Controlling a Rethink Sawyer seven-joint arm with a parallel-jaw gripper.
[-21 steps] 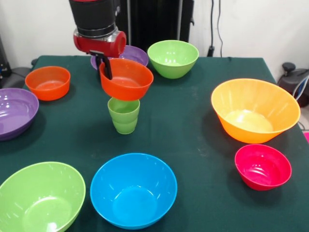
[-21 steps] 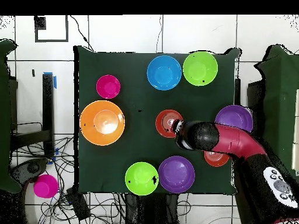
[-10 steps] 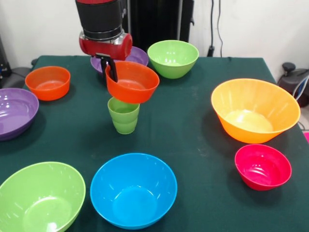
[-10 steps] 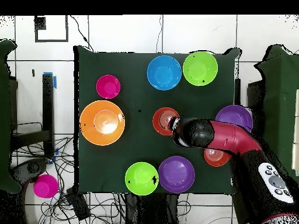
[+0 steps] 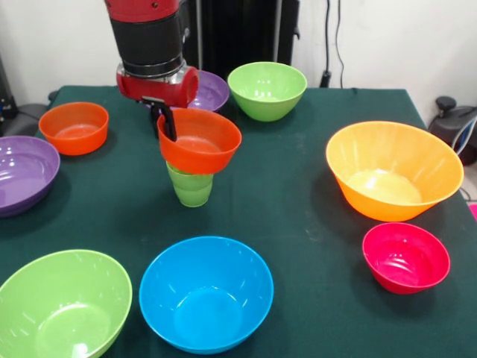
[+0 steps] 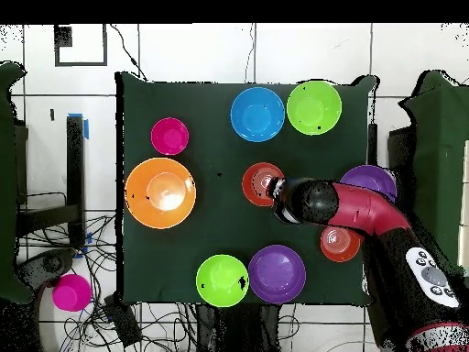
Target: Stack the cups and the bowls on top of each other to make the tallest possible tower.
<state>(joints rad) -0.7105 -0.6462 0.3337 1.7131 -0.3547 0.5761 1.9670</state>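
Note:
My gripper (image 5: 166,128) is shut on the rim of a small orange-red bowl (image 5: 201,143), with one dark finger (image 5: 169,123) inside the bowl. The bowl's base is just above the mouth of the light-green cup (image 5: 192,190), which stands upright mid-table; the cup's near rim shows just below the bowl. From overhead, the held bowl (image 6: 261,183) covers the cup, and the gripper (image 6: 276,192) is at its edge. Loose bowls lie around: blue (image 5: 206,292), lime-green (image 5: 63,304), purple (image 5: 22,171), orange-red (image 5: 73,127), purple (image 5: 210,89), lime-green (image 5: 267,89), large orange (image 5: 393,170), pink-red (image 5: 406,256).
The bowls ring the cup on the dark green cloth (image 5: 291,194). In the overhead view the red arm (image 6: 366,215) crosses over one purple bowl (image 6: 374,180) and beside an orange-red bowl (image 6: 341,244). A pink object (image 6: 70,291) lies off the table.
The held orange-red bowl has come down and slightly left, from hovering above the cup to just above its mouth. The grip has not changed.

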